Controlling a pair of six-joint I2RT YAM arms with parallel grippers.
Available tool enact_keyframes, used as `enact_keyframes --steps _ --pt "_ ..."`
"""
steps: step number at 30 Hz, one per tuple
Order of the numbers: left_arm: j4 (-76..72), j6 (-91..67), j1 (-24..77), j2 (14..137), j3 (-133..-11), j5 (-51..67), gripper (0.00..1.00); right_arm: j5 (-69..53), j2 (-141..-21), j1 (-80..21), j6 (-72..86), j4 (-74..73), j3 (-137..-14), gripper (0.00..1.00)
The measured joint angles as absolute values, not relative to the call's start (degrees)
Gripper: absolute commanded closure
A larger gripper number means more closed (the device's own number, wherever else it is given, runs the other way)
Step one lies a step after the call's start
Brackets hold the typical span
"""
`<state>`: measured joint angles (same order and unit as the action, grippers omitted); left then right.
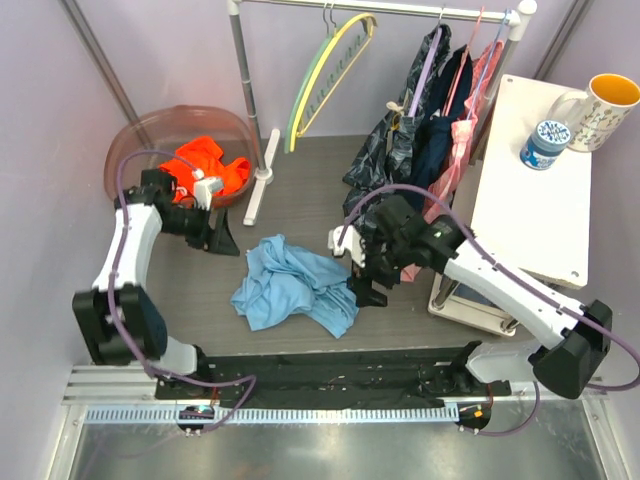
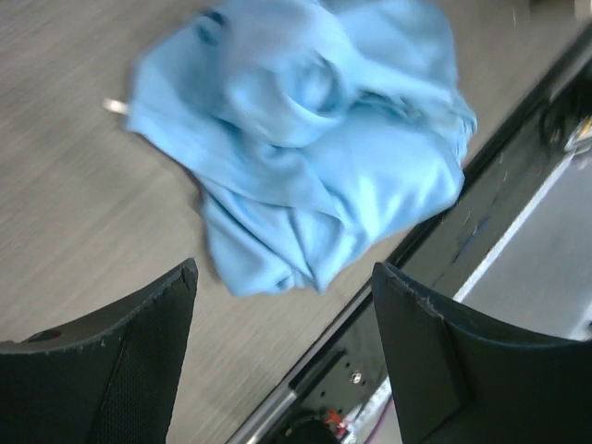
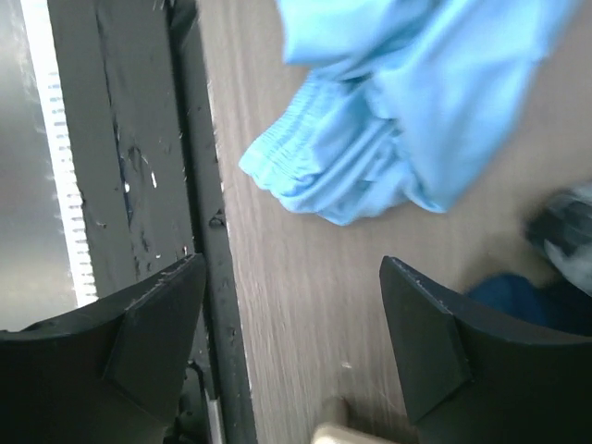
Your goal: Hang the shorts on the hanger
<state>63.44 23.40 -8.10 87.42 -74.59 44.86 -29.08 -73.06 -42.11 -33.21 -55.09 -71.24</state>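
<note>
The light blue shorts [image 1: 290, 283] lie crumpled on the grey table in front of the arms. They also show in the left wrist view [image 2: 305, 139] and in the right wrist view [image 3: 416, 102], where the elastic waistband shows. The yellow hanger [image 1: 330, 70] hangs from the rail at the back. My left gripper [image 1: 222, 240] is open and empty, left of the shorts [image 2: 282, 277]. My right gripper [image 1: 368, 290] is open and empty, just right of the shorts [image 3: 291, 268].
A pink basin [image 1: 150, 135] with an orange garment [image 1: 205, 165] sits at back left. Dark clothes [image 1: 420, 130] hang on the rail's right end. A white shelf [image 1: 540, 200] with a mug [image 1: 600, 105] and a small jar [image 1: 543, 143] stands at right. The rail's post base [image 1: 262, 180] stands behind the shorts.
</note>
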Motion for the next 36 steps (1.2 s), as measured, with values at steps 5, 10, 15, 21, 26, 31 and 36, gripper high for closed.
enact_keyframes --steps 5,10,15,21,26,31,36 --pt "68.1 36.53 -6.44 71.13 -62.57 45.58 0.37 -26.28 -74.32 -50.24 -34.3 -48.25 -61.19 0.37" --pt "69.65 46.37 -6.48 66.06 -50.57 44.84 0.28 -22.81 -76.99 -56.34 -34.98 -38.74 -53.6 0.3" --pt "66.74 49.41 -5.76 63.53 -45.56 41.32 0.25 -18.0 -78.26 -60.03 -38.24 -29.89 -47.07 0.25" --pt "60.4 50.43 -3.95 67.02 -44.58 38.26 0.22 -13.56 -81.43 -61.91 -42.39 -20.14 -43.22 0.22" --pt "57.23 49.74 0.08 68.82 -44.45 36.88 0.18 -10.74 -82.74 -63.88 -45.17 -14.81 -40.07 0.45" --pt "53.39 47.09 8.21 66.32 -44.31 36.62 0.19 -8.73 -82.76 -64.62 -46.35 -9.82 -37.98 0.97" --pt "45.98 42.65 17.04 65.01 -42.11 32.99 0.2 -5.98 -82.87 -64.77 -45.43 -8.16 -37.58 0.99"
